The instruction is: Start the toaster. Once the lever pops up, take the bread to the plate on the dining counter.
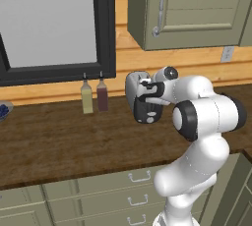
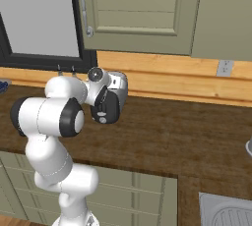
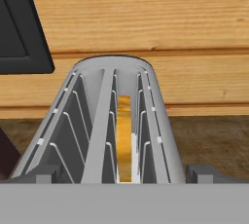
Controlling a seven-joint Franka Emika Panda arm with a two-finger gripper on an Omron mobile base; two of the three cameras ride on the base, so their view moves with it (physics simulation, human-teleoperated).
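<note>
While I hang over the toaster [image 3: 116,121], looking straight down its length, my end effector [image 3: 124,174] shows two dark fingertips spread wide, one either side of the toaster's near end, and nothing is held between them. The bread [image 3: 124,140] sits on edge in the right-hand slot, just ahead of the gap between my tips, its browned crust showing between the wire guides; the left-hand slot beside it stands open. From the left base camera the toaster [image 1: 135,92] stands on the dark wood worktop [image 1: 59,141] close to the wooden back wall, its black end panel facing out, and my hand is pressed up against its top right side. I cannot make out the lever from here. Two bottles [image 1: 94,96] stand to the toaster's left, apart from it, under the black-framed window. Open worktop runs in front toward the drawer edge. To the right the wood stays bare as far as the sink [image 2: 226,210].
</note>
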